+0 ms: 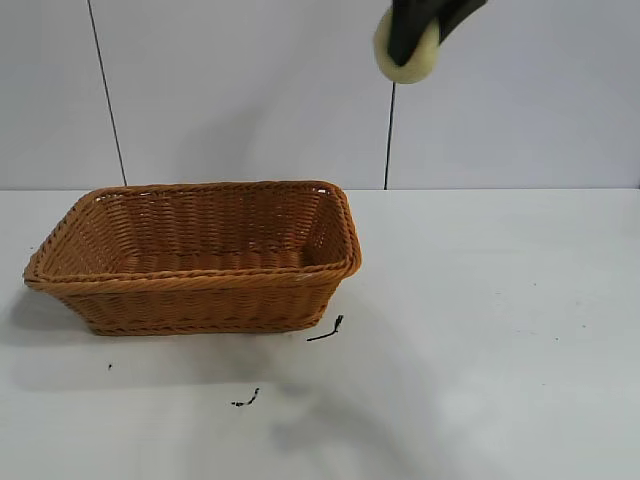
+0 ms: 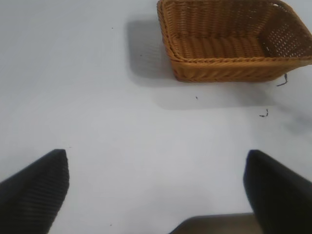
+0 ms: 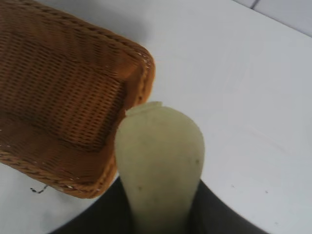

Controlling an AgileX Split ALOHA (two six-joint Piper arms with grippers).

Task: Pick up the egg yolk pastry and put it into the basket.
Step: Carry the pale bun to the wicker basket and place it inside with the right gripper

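Observation:
My right gripper (image 1: 412, 40) is shut on the egg yolk pastry (image 1: 404, 62), a pale yellow-green bun, and holds it high above the table, up and to the right of the basket's right end. In the right wrist view the pastry (image 3: 160, 161) sits squeezed between the black fingers, with the basket (image 3: 63, 97) below and beside it. The orange-brown wicker basket (image 1: 200, 280) stands on the white table at centre left and is empty. My left gripper (image 2: 156, 183) is open and empty over bare table, well away from the basket (image 2: 229, 66).
Two small black scraps lie on the table in front of the basket, one near its right corner (image 1: 327, 330) and one further forward (image 1: 247, 400). The white table (image 1: 500, 330) stretches to the right of the basket. A wall stands behind.

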